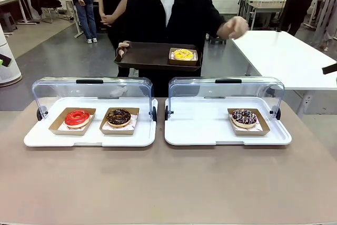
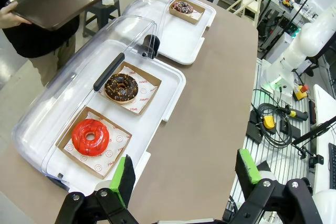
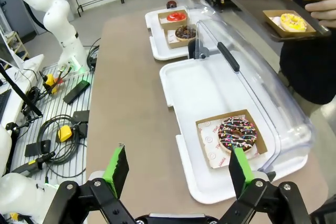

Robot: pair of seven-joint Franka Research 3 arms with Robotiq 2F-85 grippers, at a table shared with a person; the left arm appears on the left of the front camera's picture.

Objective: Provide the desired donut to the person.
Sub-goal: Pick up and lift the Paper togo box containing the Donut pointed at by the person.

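**On the person's brown tray: the yellow donut**

A red-glazed donut and a chocolate donut sit in the left display tray, a sprinkled donut in the right display tray. The left gripper and right gripper hover over the table, jaws spread wide, holding nothing.

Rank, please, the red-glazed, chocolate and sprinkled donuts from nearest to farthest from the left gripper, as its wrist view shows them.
1. Red-glazed donut, just ahead of the left gripper, in the near tray.
2. Chocolate donut, next along that same tray.
3. Sprinkled donut, in the far tray.
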